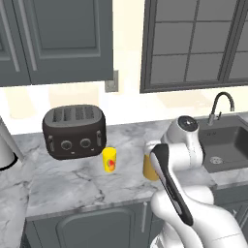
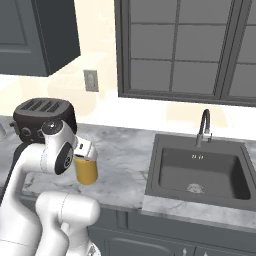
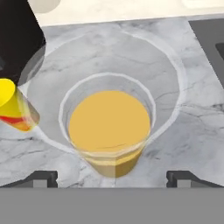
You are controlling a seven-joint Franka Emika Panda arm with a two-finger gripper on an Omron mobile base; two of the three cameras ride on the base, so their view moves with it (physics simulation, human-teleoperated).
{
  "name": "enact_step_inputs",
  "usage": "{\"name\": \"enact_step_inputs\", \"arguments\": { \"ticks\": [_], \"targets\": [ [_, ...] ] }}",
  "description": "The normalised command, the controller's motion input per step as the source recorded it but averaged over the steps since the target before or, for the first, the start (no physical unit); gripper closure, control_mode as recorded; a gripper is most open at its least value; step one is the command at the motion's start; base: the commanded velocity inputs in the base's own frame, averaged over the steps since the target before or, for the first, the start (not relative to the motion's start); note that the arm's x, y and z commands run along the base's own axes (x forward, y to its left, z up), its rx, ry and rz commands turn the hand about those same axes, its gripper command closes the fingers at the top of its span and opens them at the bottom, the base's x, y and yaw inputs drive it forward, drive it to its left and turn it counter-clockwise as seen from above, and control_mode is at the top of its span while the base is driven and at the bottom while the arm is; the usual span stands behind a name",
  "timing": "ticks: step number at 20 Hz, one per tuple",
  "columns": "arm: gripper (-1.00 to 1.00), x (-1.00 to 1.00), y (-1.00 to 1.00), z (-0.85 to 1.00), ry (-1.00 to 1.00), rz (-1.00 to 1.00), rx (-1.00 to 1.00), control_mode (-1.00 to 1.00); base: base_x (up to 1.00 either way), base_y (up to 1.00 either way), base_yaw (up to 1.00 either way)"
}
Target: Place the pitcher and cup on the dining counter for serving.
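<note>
I have the toaster (image 1: 74, 131) at the far left of the marble table (image 1: 63, 186), standing back toward the wall. Just to its right stands the cup (image 1: 109, 159), upright, yellow with a red mark; I cannot see into it from the base views, and in the hand view its mouth looks plain yellow. Next comes the pitcher (image 1: 150, 167), upright, near the front part of the table and apart from the cup. It holds orange liquid; the hand view looks straight down into it and shows the level well below the rim. The sink (image 1: 227, 143) lies at the right, basin bare apart from its drain, faucet (image 1: 220, 104) behind it.

My end effector (image 3: 112, 177) hangs directly over the pitcher, fingers spread wide to either side of it and gripping nothing. Neither vessel has reached the dining counter yet.

My judgement: the step is the grasp of the pitcher. I should descend straight, keeping the vessel centred between the fingers, and close on the wall below the rim. The glass is handleless and likely slick, so I would squeeze firmly, lift vertically and carry it level to avoid slopping.
</note>
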Motion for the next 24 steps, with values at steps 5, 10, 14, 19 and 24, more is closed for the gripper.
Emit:
{"name": "enact_step_inputs", "arguments": {
  "ticks": [5,10,14,19,24],
  "targets": [
    [-1.00,0.18,0.00,-0.11,0.00,0.00,0.00,-1.00,0.00,0.00,0.00],
    [-1.00,0.21,0.00,-0.07,0.03,0.00,0.00,-1.00,0.00,0.00,0.00],
    [-1.00,0.24,0.00,-0.16,0.10,0.00,0.00,-1.00,0.00,0.00,0.00],
    [-1.00,0.08,0.00,-0.36,0.17,0.00,0.00,-1.00,0.00,0.00,0.00],
    [1.00,-0.14,0.00,-0.38,0.10,0.00,0.00,-1.00,0.00,0.00,0.00]
  ]
}}
